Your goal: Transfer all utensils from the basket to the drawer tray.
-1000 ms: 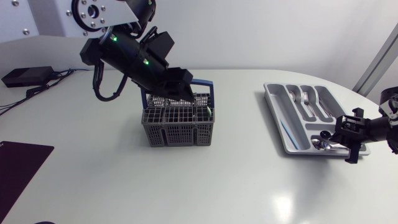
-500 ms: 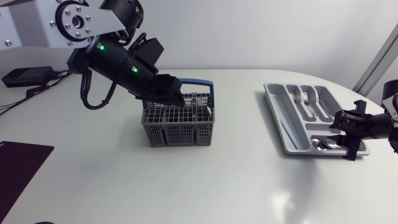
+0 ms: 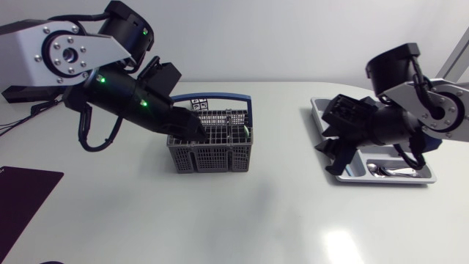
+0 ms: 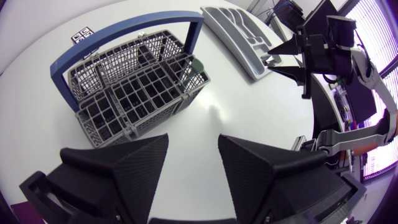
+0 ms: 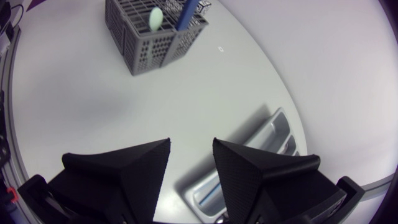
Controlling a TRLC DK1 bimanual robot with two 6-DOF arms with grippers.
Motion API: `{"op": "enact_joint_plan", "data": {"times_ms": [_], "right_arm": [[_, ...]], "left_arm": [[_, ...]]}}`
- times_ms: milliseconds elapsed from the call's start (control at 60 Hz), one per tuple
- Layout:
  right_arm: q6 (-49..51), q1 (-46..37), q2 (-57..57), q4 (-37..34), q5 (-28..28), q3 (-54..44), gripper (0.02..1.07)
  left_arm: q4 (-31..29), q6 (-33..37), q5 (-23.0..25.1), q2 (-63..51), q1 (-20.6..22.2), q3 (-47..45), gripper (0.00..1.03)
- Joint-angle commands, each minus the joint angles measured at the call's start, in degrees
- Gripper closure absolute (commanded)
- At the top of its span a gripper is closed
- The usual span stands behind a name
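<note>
On white worktop (image 3: pixel 256 213), grey mesh plastic cutlery basket w/ blue handle (image 3: pixel 209 150) sits approx 10 o'clock of centre, w/ a pale green utensil handle (image 5: pixel 155 17) poking up at its 3 o'clock end. Left gripper (image 4: pixel 193 146) hangs by basket's 10 o'clock corner, fingers apart, nothing betw. them. Long grey plastic drawer tray (image 3: pixel 316 110) lies at 3 o'clock, well apart from basket, w/ silver metal spoon (image 3: pixel 388 170) in its nearest compartment; right gripper (image 3: pixel 333 152) is over tray's 8 o'clock corner, also spread & empty.
</note>
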State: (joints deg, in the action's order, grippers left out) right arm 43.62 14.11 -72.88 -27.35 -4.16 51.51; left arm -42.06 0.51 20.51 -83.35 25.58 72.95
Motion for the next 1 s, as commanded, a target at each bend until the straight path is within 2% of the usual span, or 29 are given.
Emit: {"op": "enact_joint_plan", "data": {"times_ms": [0, 167, 367, 500, 700, 867, 983], "right_arm": [[-11.80, 6.55, -1.21, -2.00, 1.97, 3.78, 0.54], [-24.10, 14.63, -7.63, -4.46, 3.46, 10.72, 0.54], [-31.05, 18.94, -15.01, -4.55, 3.46, 15.99, 0.54], [-33.86, 20.70, -19.40, -3.23, 5.83, 18.63, 0.55], [-37.11, 22.89, -25.56, -0.07, 14.10, 22.32, 0.55], [-38.61, 23.42, -28.63, 1.34, 17.96, 24.78, 0.57], [-39.13, 24.30, -30.48, 2.04, 19.28, 26.19, 0.63]], "left_arm": [[0.93, 2.65, -0.12, 2.58, -0.27, -3.43, 0.46], [5.33, 6.87, -0.12, 7.06, 0.26, -9.84, 0.46], [9.10, 11.18, -0.12, 10.49, 0.08, -15.20, 0.46], [12.97, 13.20, -0.12, 12.60, -0.10, -19.07, 0.46], [20.53, 14.52, -0.12, 15.24, 0.70, -25.14, 0.46], [24.93, 14.78, -0.12, 16.47, 0.61, -28.21, 0.46], [26.68, 14.96, -0.12, 16.47, 0.34, -29.44, 0.46]]}}
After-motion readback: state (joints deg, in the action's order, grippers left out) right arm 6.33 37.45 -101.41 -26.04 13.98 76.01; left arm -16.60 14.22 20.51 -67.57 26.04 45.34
